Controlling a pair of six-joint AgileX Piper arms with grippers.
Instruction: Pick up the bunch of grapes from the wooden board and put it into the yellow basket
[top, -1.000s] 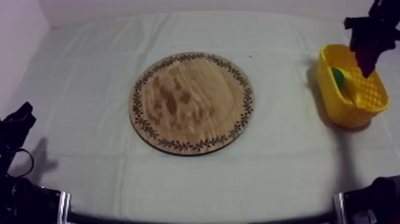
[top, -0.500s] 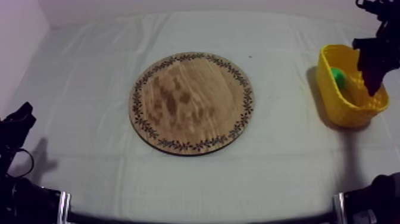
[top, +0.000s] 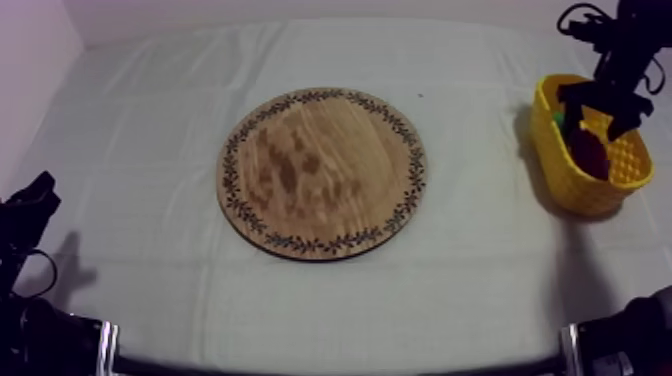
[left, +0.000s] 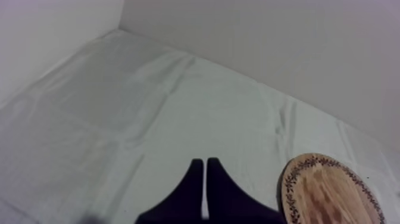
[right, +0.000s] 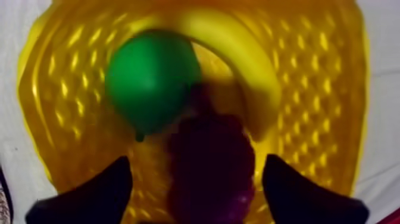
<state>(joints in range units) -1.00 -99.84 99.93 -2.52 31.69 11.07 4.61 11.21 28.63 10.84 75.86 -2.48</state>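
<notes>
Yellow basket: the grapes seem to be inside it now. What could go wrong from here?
1. The right tool hangs open around the grapes, low over the yellow basket; pulling out at a slant might snag a wall and drag or tip it.
2. The grapes lie close against the pear and the banana, so they may shift.

The basket (top: 575, 185) sits at three o'clock from the board (top: 322, 172); in it lie grapes (right: 208, 173), a pear (right: 149, 83), probably a banana (right: 238, 65).

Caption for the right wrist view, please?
Open right gripper above the yellow basket, where the bunch of grapes lies beside a green pear and a banana.
</notes>
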